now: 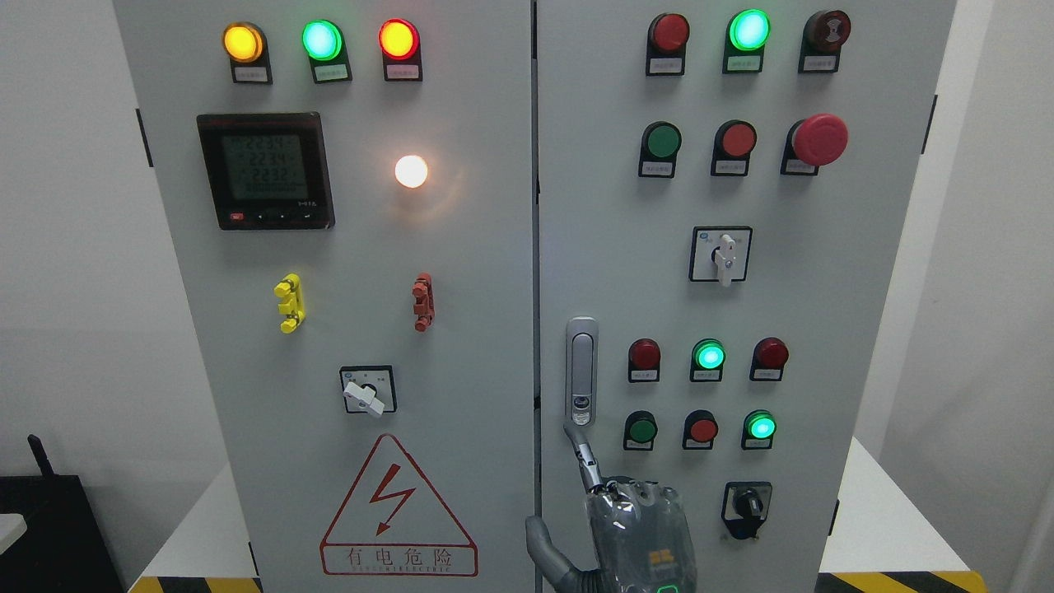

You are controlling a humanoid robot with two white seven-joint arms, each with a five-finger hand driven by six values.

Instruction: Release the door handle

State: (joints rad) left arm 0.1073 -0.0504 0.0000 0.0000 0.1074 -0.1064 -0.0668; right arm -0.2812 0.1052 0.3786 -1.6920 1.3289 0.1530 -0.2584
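The silver door handle (581,371) sits upright on the left edge of the grey cabinet's right door (823,329), flush in its recess. My right hand (555,476) comes up from the bottom edge just right of the middle, its back toward the camera. Its index finger (583,458) points up, with the tip touching the handle's lower end at the round lock. The thumb (539,539) sticks out to the left over the door seam. The other fingers are folded behind the palm. Nothing is grasped. The left arm does not show.
The left door (461,346) carries a meter (266,170), lamps, a rotary switch (367,391) and a red warning triangle (398,511). Push buttons, lamps and a red mushroom stop (819,139) cover the right door. White floor with yellow-and-black striped edging shows on both sides of the cabinet's lower part.
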